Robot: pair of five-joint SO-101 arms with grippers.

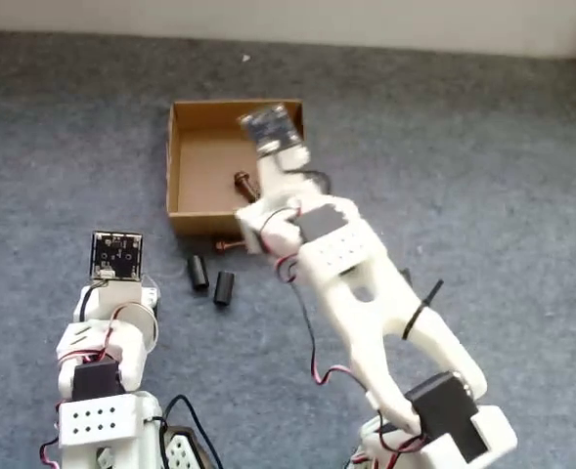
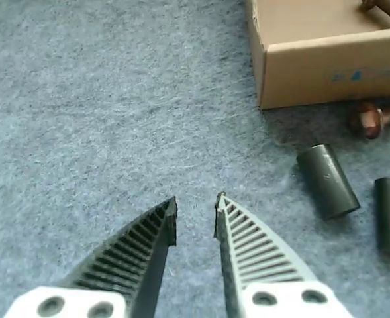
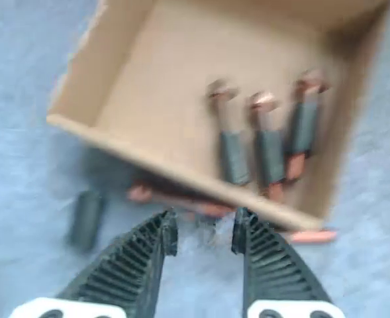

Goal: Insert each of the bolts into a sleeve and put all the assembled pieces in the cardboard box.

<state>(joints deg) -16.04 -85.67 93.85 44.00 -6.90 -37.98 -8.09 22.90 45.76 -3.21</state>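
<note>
In the high view the cardboard box (image 1: pixel 185 166) sits open in the upper middle of the frame on the grey carpet (image 1: pixel 483 147). The right arm (image 1: pixel 366 293) stretches from the lower right corner up to the box's near right corner, with its wrist over the wall. The right gripper (image 3: pixel 204 230) hangs above that near wall, its fingers spread and nothing between them. Inside the box three assembled pieces (image 3: pixel 267 152) lie side by side, each a dark sleeve on a copper-coloured bolt. A loose bolt (image 1: pixel 227 246) lies on the carpet just outside the near wall, and a second bolt (image 3: pixel 310 235) lies on the carpet by the box corner. Just below the box, left of centre in the high view, the first sleeve (image 1: pixel 199 272) and the second sleeve (image 1: pixel 224 288) lie next to each other, empty, near the loose bolt but apart from it. The left arm (image 1: pixel 102 342) stands in the lower left corner. The left gripper (image 2: pixel 196 213) is over bare carpet, its fingers parted by a narrow gap and gripping nothing.
</note>
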